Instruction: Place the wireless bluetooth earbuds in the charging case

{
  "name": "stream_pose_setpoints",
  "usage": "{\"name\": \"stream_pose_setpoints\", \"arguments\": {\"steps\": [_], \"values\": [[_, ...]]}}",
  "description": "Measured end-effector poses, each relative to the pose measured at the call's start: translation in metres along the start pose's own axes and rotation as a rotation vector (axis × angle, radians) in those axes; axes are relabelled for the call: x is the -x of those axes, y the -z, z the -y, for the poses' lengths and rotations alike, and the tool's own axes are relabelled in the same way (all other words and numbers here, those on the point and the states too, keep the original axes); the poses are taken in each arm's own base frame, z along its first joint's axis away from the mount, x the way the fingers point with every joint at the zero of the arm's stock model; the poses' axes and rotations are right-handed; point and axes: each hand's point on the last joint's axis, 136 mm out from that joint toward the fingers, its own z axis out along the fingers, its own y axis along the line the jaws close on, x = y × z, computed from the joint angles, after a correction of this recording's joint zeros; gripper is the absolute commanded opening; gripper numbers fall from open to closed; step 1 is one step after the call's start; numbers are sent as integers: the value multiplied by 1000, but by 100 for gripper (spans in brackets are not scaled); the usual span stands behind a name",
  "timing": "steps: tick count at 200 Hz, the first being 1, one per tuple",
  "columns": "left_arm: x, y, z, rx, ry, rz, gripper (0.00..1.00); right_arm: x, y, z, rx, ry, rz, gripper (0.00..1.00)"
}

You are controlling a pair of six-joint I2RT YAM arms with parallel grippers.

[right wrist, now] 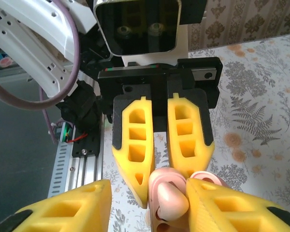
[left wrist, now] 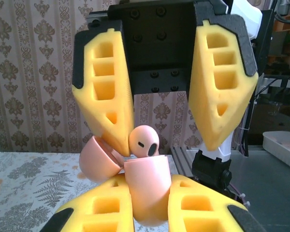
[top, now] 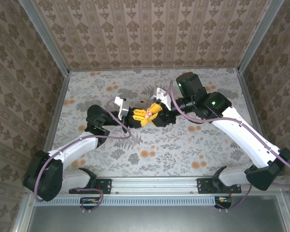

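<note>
My left gripper (left wrist: 150, 184) is shut on the pink charging case (left wrist: 147, 195) and holds it upright above the table's middle. The case's lid (left wrist: 99, 160) hangs open to the left. A pink earbud (left wrist: 144, 141) sits in the mouth of the case with its rounded head sticking out. My right gripper (right wrist: 149, 188) is open around the case top. One finger (right wrist: 232, 208) lies close against the earbud (right wrist: 171, 199) and the other finger (right wrist: 63, 208) stands well away. In the top view the left gripper (top: 139, 116) and the right gripper (top: 154, 112) meet tip to tip.
The floral-patterned table (top: 183, 150) is walled by patterned panels on three sides. A metal rail (top: 154, 183) with both arm bases runs along the near edge. Purple cables loop beside each arm.
</note>
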Motion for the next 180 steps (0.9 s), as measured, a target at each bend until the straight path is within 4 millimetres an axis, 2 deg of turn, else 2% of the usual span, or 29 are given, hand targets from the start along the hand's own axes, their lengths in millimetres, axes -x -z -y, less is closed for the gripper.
{"name": "stream_pose_setpoints", "arguments": {"steps": [24, 63, 133, 162, 180], "values": [[0, 1, -3, 28, -9, 5, 0, 4, 0, 0, 15, -27, 18, 59], [4, 3, -8, 81, -40, 19, 0, 14, 5, 3, 22, -104, 63, 67], [6, 6, -3, 86, -83, 25, 0, 35, 24, 24, -94, -211, 151, 67], [3, 7, -4, 95, -85, 24, 0, 35, 31, 32, -162, -256, 158, 64], [1, 11, -9, 134, -85, 23, 0, 30, 42, 40, -263, -302, 166, 64]]}}
